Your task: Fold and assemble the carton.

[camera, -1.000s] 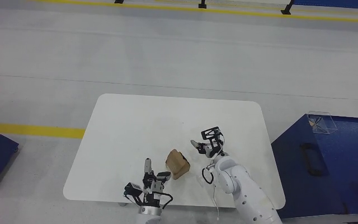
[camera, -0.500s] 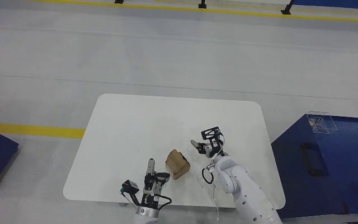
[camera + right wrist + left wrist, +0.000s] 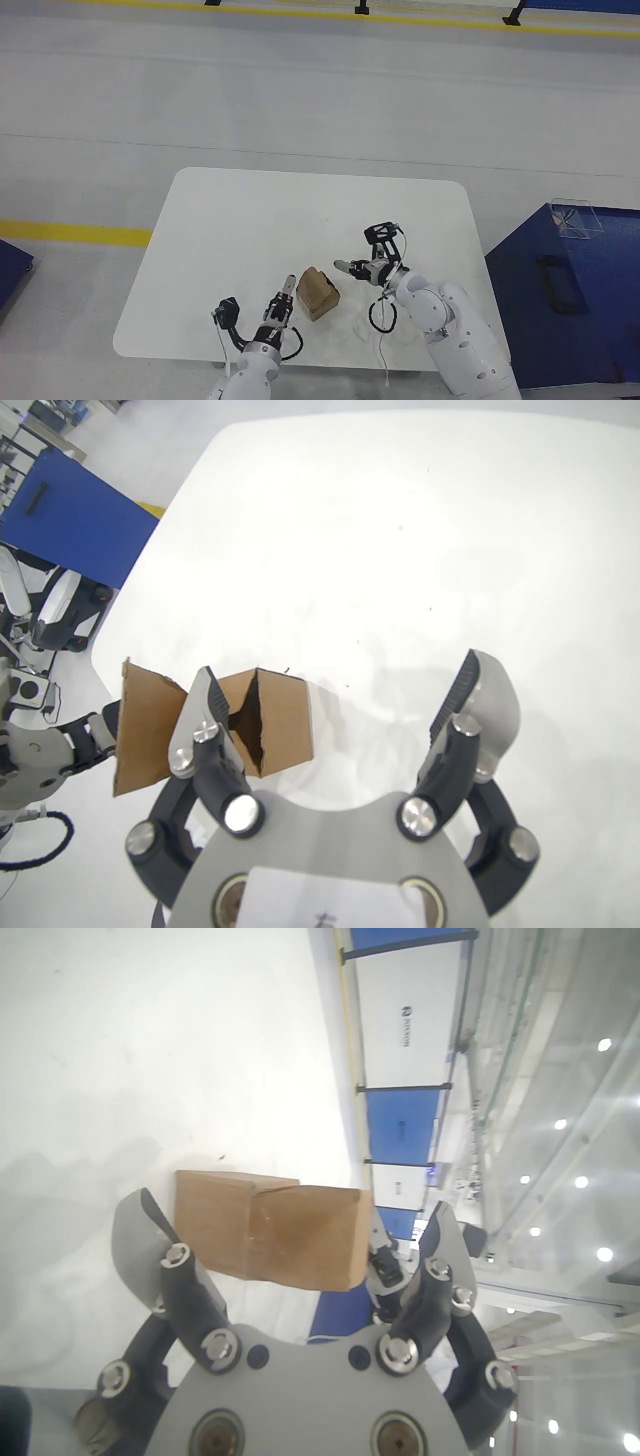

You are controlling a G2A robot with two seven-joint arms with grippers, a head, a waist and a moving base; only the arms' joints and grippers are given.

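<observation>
Both arms have just closed in on the carton [image 3: 317,293] (half-folded, by the near edge of the bench [image 3: 250,215]). I have the left end effector [image 3: 292,1205] at its near-left and the right end effector [image 3: 340,664] at its right, each spread wide and holding nothing. I reckon flap folding can start.

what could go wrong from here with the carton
1. Both the left gripper and right gripper are open, so the carton is unheld; a one-sided push may slide or tip it.
2. One right finger sits close by a loose flap and might crease it wrongly.
</observation>
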